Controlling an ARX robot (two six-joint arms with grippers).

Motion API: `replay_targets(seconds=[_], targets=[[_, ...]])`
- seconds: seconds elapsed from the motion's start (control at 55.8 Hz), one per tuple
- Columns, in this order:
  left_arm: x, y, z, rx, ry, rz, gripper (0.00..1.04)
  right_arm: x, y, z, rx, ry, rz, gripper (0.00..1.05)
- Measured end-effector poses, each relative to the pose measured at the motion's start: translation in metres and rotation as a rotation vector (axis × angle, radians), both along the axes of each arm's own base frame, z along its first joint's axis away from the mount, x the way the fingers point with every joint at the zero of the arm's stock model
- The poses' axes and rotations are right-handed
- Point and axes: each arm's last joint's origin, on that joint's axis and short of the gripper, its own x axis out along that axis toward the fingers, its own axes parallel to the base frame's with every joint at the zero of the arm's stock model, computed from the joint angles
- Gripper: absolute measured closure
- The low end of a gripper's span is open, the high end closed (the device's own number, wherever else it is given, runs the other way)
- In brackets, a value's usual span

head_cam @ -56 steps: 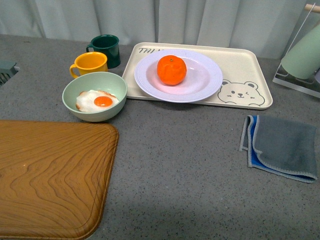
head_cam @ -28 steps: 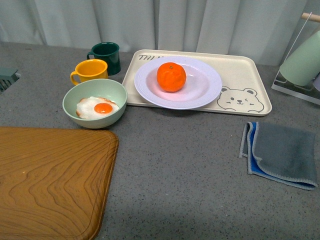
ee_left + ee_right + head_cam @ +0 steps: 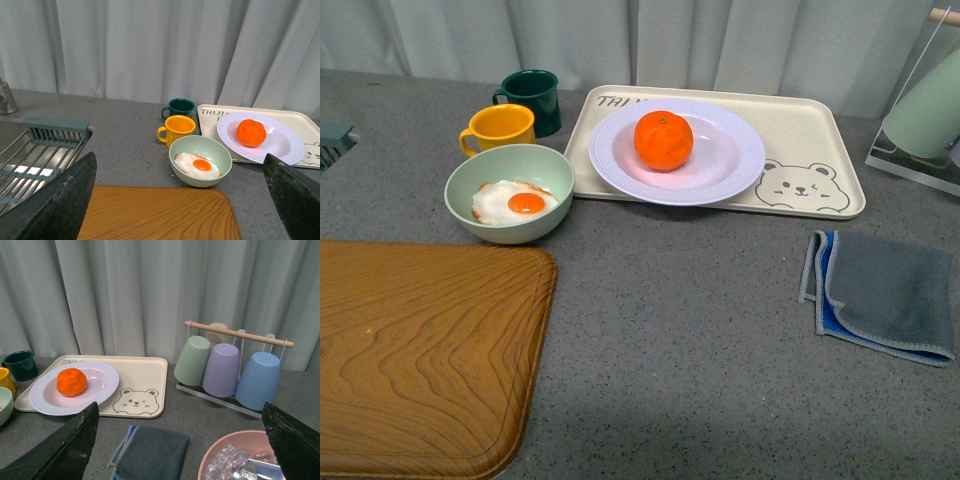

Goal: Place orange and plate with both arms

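Right gripper [image 3: 180,440] spread; its view shows cups [image 3: 221,369].

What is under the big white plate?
The plate sits on a cream bear tray. The orange lies on the plate. The tray's middle is covered, so that part is hidden.

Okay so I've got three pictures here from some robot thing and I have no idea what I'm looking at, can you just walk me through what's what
This is a robot with two arms, each ending in a grasping tool. One picture looks forward from its body; the other two come from cameras on its wrists. The dark shapes at those pictures' lower corners are the left tool and right tool, each spread wide and holding nothing.

On the grey counter a cream bear tray carries a white plate with an orange on it. Nearby are a green bowl holding a fried egg, a yellow mug, a dark green mug, a wooden board, a grey cloth and a cup rack.
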Motion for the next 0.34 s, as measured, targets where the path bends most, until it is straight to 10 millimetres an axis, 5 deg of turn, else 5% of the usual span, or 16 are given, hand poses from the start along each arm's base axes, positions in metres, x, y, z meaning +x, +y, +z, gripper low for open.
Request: replay_targets(seconds=[0.341], targets=[[0.0000, 0.0000, 0.0000, 0.000, 0.000, 0.000, 0.07, 0.0000, 0.0000, 0.0000, 0.000, 0.000, 0.000, 0.09]])
